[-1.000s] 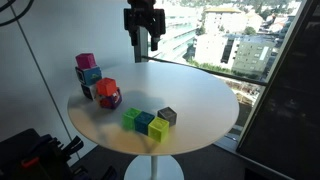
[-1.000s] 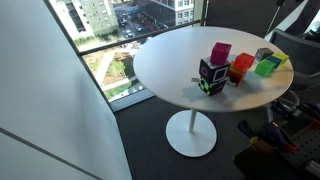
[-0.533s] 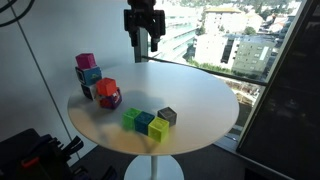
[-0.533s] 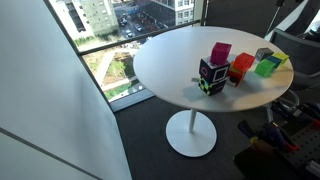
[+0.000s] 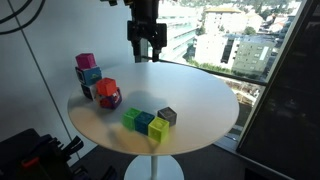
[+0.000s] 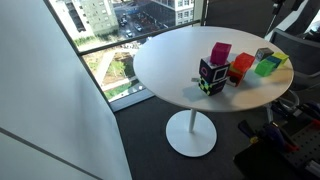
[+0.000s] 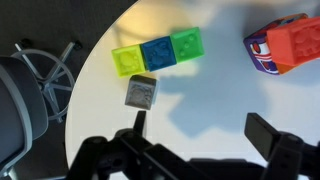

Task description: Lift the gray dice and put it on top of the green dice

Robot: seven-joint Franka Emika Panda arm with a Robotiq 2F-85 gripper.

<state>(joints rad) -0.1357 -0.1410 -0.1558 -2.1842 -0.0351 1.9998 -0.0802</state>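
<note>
The gray dice [image 5: 167, 116] sits on the round white table [image 5: 200, 95], touching the yellow cube [image 5: 158, 130] at one end of a row. The green dice [image 5: 131, 119] is at the row's other end, with a teal-blue cube [image 5: 145, 123] between them. In the wrist view the gray dice [image 7: 140, 92] lies just below the yellow cube [image 7: 127, 60], and the green dice [image 7: 186, 45] is to the right. My gripper [image 5: 146, 52] hangs open and empty high above the table's far side. In the wrist view its fingers [image 7: 200, 128] are spread apart. The dice also show small in an exterior view: gray [image 6: 263, 53], green [image 6: 267, 67].
A red block on a purple block [image 5: 107, 93] stands near the green dice. A stack of pink, teal and dark cubes [image 5: 87, 72] stands at the table's edge. The table is by a large window. A chair base [image 7: 35, 75] is beside the table.
The gripper has shifted slightly down above the table. The cubes have not moved.
</note>
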